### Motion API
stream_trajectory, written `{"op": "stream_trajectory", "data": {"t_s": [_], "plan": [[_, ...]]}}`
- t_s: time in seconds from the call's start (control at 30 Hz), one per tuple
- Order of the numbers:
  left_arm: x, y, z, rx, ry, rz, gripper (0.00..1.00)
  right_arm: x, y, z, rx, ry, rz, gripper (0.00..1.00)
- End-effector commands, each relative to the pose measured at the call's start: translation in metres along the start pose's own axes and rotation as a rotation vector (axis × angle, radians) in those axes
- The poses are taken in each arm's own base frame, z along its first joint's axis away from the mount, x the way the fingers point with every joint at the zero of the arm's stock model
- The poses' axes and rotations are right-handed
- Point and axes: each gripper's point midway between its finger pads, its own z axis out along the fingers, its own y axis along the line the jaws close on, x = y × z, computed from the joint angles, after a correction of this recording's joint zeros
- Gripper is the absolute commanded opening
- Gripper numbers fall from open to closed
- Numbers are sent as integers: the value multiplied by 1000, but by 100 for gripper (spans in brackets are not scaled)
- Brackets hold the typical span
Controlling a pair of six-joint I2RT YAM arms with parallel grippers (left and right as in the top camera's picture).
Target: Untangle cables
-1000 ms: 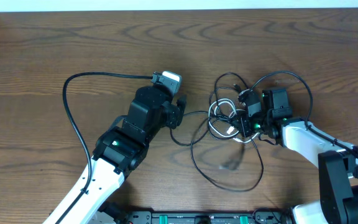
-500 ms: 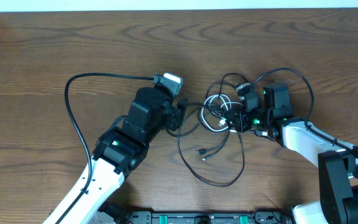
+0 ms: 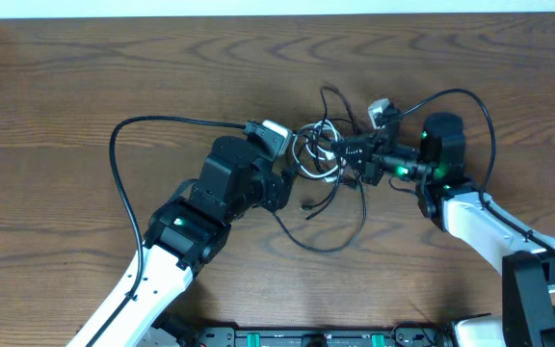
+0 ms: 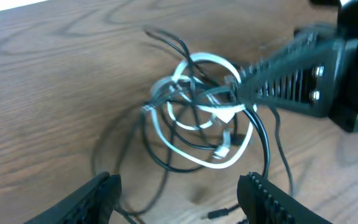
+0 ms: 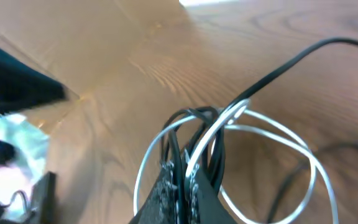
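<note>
The cables (image 3: 314, 149) form a tangle of black and white loops at mid-table, slightly back. My right gripper (image 3: 343, 154) is shut on the tangle from the right. In the right wrist view its fingertips (image 5: 185, 177) pinch black strands with the white cable (image 5: 294, 142) looping past them. A black cable (image 5: 291, 59) runs off to the upper right. My left gripper (image 3: 282, 185) stands open just left of and below the tangle. In the left wrist view its fingers (image 4: 98, 193) frame the white loops (image 4: 213, 165), and nothing lies between them but a slack black strand.
The thick black cable of the left arm (image 3: 123, 183) arcs over the table at the left. The right arm's own cable (image 3: 475, 106) arcs at the right. A loose black loop (image 3: 328, 247) trails toward the front edge. A white wall strip borders the far edge.
The right gripper has shut on the tangle and pulled it up the table and leftward. The trailing black loop has been drawn in shorter. The left arm turned slightly toward the bundle.
</note>
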Motion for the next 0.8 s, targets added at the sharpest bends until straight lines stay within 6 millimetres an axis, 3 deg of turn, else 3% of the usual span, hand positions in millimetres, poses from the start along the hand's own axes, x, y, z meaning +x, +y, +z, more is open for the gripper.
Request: {"op": "stream_trajectory", "data": {"t_s": [0.0,0.23,0.77], "plan": [[-6,-8,-1,43,-8,-12,65,-16,28,-3,-114,-25,34,1],[-5,-20,-2,113,-1,-11,65,-44,58,-10,-231,-101,-33,1],[-10,-20,-2,112,-22,-8,65,-72,101,-28,-378,-176,-118,1]]}}
